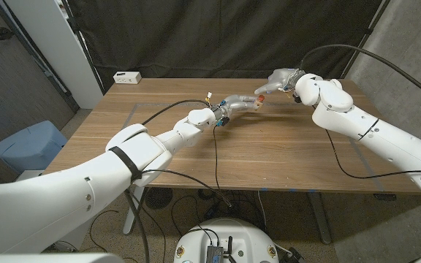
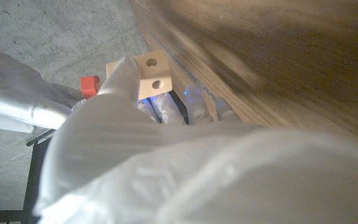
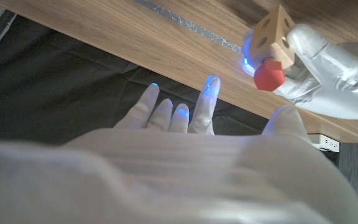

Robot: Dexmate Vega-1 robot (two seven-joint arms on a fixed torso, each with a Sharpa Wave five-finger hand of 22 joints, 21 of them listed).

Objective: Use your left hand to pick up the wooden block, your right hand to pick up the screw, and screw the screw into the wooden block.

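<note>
From the head view, the left robot hand (image 1: 234, 107) holds the block (image 1: 256, 101) above the bench (image 1: 283, 157), near the right robot hand (image 1: 272, 82). In the left wrist view its fingers (image 2: 122, 78) grip the block (image 2: 151, 74), screw (image 2: 90, 85) just beyond. In the right wrist view the right robot hand (image 3: 185, 121) is spread, empty; the red screw (image 3: 268, 74) sits in the block (image 3: 275, 36).

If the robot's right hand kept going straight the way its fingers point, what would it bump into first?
Probably the left hand, which holds the wooden block with the red screw in it. In the head view the right hand points toward them, close by. Depth is unclear, so it might pass just beside them.
</note>
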